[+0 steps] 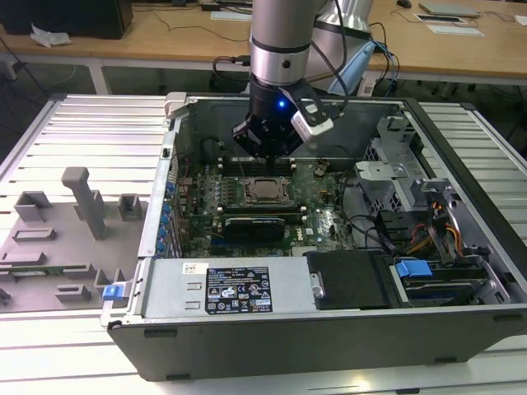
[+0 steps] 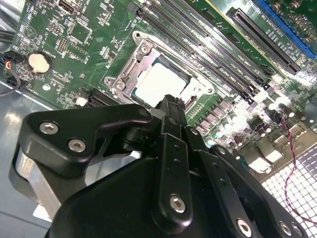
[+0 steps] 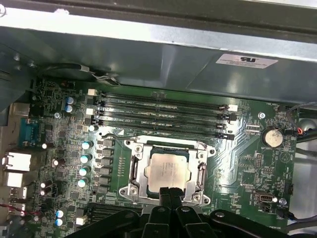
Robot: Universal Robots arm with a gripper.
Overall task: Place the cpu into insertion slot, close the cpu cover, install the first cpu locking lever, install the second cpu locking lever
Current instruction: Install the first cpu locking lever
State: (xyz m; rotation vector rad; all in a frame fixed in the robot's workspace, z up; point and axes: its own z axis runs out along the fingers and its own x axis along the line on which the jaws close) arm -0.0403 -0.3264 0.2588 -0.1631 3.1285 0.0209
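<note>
The cpu (image 3: pixel 167 171) (image 2: pixel 159 82), a pale silvery square, lies in the insertion slot (image 1: pixel 265 190) on the green board. The silvery cpu cover (image 3: pixel 134 171) (image 2: pixel 130 63) lies flat around it, and the chip shows through its window. My gripper (image 3: pixel 171 194) (image 2: pixel 171 105) is shut with nothing between its fingers. Its tips hang in the air above the socket. In the exterior view the gripper (image 1: pixel 268 152) hangs above the socket inside the open case.
Several black memory slots (image 3: pixel 163 114) run beside the socket. A long black card (image 1: pixel 255 222) lies in front of it. The case walls (image 1: pixel 169 181), cables and drive cages (image 1: pixel 428 214) and a power supply (image 1: pixel 230 288) box are around the board. Grey fixtures (image 1: pixel 82 202) stand at the exterior view's left.
</note>
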